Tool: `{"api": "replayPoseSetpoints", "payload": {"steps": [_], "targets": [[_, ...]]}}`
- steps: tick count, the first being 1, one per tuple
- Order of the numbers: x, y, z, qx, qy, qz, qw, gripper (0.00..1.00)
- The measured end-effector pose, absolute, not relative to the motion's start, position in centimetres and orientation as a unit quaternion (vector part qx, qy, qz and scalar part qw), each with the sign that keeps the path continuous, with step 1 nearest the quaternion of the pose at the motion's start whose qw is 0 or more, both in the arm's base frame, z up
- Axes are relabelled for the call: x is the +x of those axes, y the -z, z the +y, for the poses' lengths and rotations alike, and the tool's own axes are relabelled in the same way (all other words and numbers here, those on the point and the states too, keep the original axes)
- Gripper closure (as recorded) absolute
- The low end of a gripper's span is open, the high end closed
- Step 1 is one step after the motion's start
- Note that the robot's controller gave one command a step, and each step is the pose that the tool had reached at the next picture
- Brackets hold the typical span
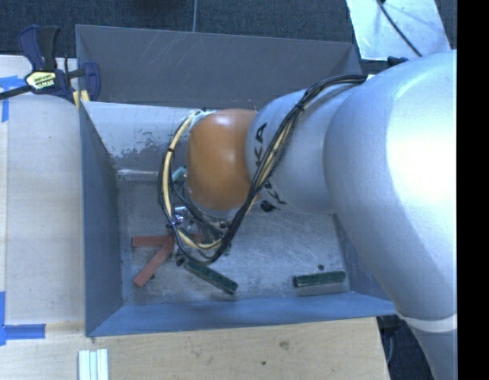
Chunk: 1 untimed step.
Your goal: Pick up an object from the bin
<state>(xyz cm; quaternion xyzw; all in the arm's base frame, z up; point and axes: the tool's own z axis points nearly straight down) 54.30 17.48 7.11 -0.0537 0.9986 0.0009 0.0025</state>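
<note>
My gripper [189, 240] is low in the bin's front-left part, mostly hidden under the orange cover and its cables. Just left of it lie two reddish-brown flat sticks: one [151, 243] lies level, the other [155, 265] slants down to the left, and they meet beside the gripper. A dark green flat bar [210, 276] lies slanted on the bin floor just below the gripper, its upper end reaching under it. I cannot tell whether the gripper touches any of these.
A second dark green bar [319, 279] lies flat near the bin's front wall to the right. The thick silver arm comes in from the right and covers the bin's back right part.
</note>
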Motion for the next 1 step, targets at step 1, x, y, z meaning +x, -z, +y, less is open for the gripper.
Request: {"api": "replayPoseSetpoints", "payload": {"steps": [1], "targets": [[50.90,-10.84,14.98,-0.305,0.000,0.952,0.000,1.00]]}}
